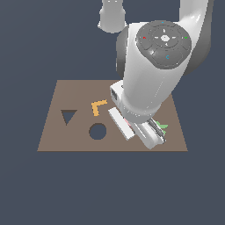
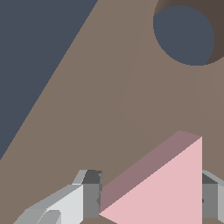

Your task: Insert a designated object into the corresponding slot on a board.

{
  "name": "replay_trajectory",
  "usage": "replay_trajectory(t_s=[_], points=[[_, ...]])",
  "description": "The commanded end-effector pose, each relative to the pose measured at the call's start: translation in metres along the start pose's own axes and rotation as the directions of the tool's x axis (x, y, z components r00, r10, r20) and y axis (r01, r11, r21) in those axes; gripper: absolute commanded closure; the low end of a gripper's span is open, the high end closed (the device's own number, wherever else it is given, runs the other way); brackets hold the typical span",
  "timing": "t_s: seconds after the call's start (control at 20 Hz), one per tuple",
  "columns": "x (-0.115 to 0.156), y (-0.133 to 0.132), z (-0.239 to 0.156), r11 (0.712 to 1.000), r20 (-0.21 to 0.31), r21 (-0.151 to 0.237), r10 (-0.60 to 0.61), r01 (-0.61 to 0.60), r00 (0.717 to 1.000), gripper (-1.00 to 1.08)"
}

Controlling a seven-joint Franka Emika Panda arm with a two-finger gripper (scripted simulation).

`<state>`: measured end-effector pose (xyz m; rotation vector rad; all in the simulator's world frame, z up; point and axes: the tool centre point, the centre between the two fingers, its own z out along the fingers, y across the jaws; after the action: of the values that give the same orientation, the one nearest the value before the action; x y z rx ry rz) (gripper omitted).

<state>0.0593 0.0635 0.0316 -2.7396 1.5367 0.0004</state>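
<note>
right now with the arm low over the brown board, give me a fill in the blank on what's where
1. In the wrist view, the pale-pink triangle piece sits between the two gripper ____.
2. The flat brown rectangular board has a round hole and a ____ slot.
3. The L-shaped piece on the board is ____ in colour.

Missing words: fingers; triangular; orange

A flat, uniform dark slate-blue ground (image 1: 26, 189) fills every side, evenly lit, with no walls or furniture.

Pink triangle (image 2: 168, 188) in gripper; triangular slot (image 1: 68, 117) empty.
</note>
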Motion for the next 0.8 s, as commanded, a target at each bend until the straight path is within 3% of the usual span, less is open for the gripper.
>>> replay_trajectory(t_s=[0.0,0.35,0.75], points=[[0.001,0.01,-0.001,0.998,0.0,0.0,-0.06,0.06,0.998,1.08],[0.007,0.043,-0.002,0.964,-0.001,0.0,-0.267,0.267,0.964,1.08],[0.025,0.082,-0.004,0.861,-0.001,0.0,-0.509,0.509,0.861,1.08]])
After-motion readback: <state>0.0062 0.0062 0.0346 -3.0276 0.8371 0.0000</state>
